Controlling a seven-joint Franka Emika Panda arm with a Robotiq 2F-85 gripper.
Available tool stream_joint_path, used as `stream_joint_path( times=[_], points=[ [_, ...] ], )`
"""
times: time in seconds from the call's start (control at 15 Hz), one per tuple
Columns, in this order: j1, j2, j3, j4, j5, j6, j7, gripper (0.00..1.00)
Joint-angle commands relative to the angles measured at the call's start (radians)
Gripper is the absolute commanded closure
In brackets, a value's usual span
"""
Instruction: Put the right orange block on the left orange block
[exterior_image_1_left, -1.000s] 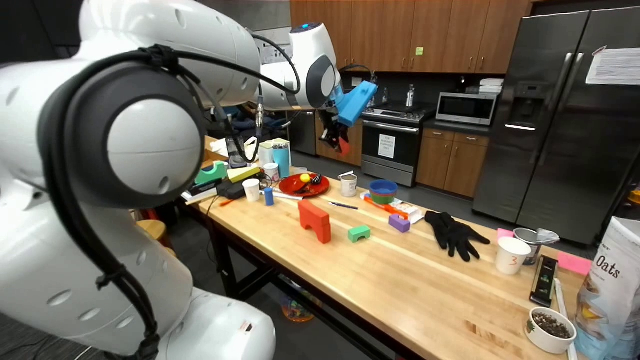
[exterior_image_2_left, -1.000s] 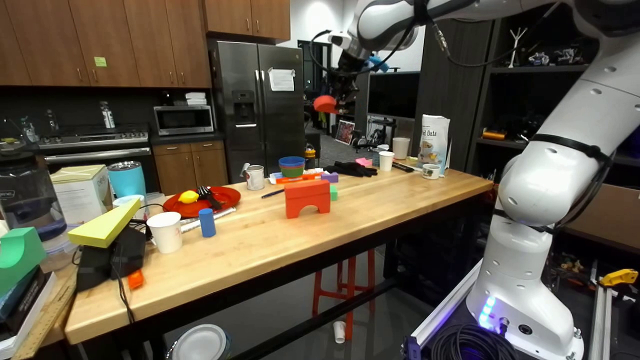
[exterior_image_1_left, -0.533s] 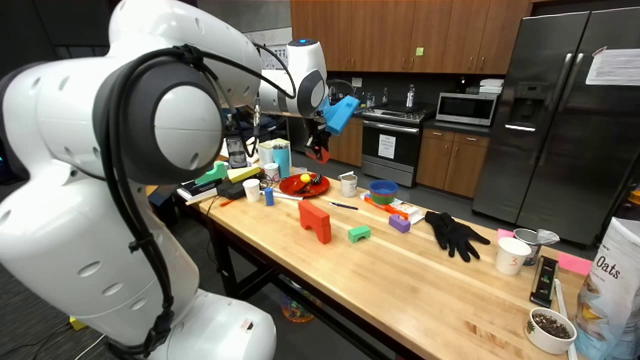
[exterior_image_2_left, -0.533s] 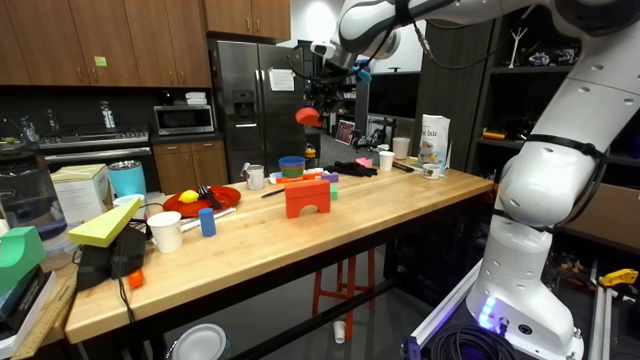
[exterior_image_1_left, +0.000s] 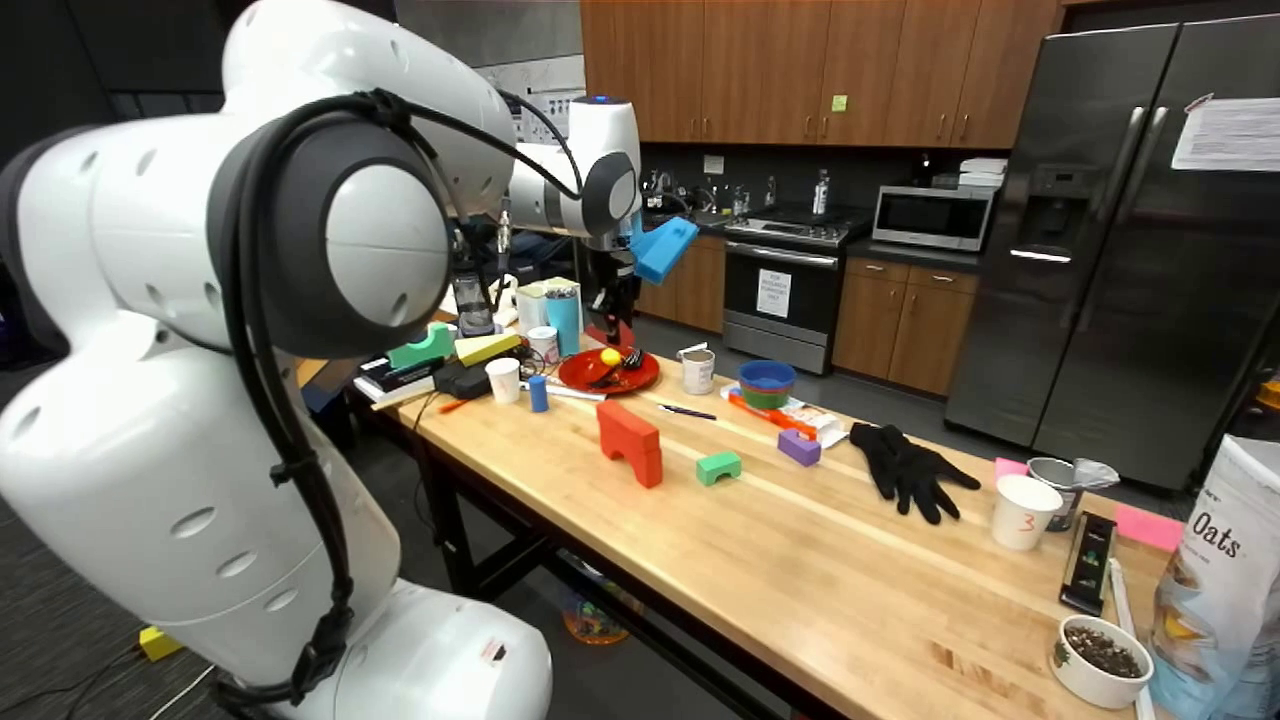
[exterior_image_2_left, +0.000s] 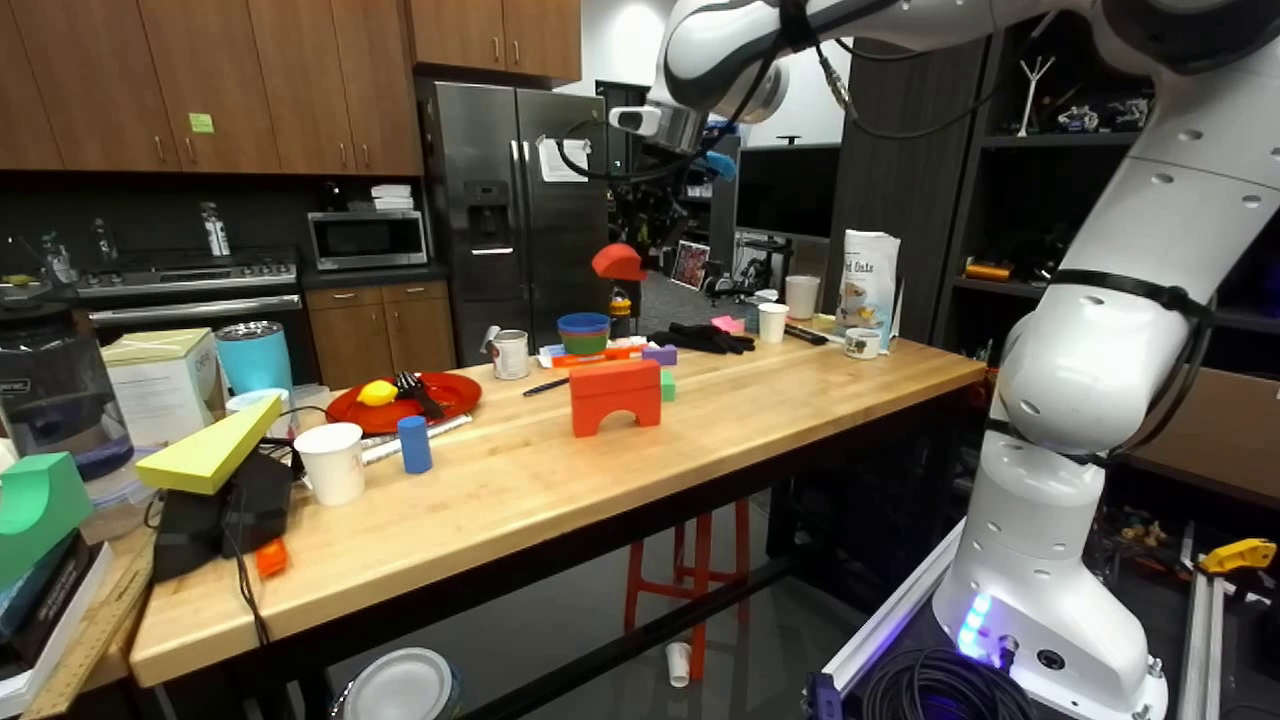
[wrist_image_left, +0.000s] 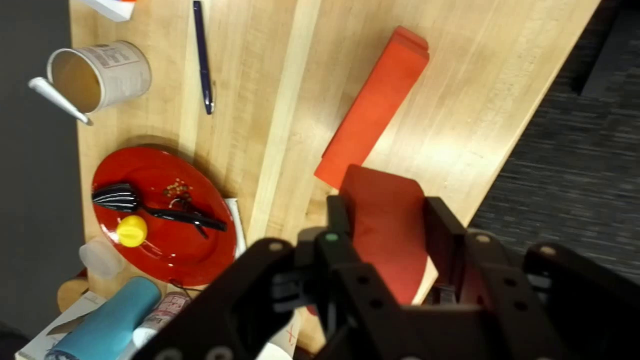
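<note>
The left orange block is a large orange-red arch standing upright on the table. It also shows in an exterior view and from above in the wrist view. My gripper is shut on the right orange block, a smaller orange-red piece with a rounded side. The held block also shows in both exterior views, well above the table. In the wrist view it overlaps the lower end of the arch, with a gap in height. The dark gripper blends into the background.
A small green block and a purple block lie beyond the arch. A red plate, a pen, a can, a blue cylinder and a paper cup stand around it.
My gripper and the held block have moved left and down in an exterior view, and down and slightly left in both. The gripper has tilted to point more downward. The arch has not moved.
</note>
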Motion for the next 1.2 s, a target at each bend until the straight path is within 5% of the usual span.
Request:
stream_joint_path(
  times=[0.0,1.13],
  points=[
    [-0.025,0.061,0.002,0.065,0.04,-0.111,-0.046,0.84],
    [-0.112,0.278,0.042,0.285,0.054,-0.21,-0.143,0.84]
  ],
)
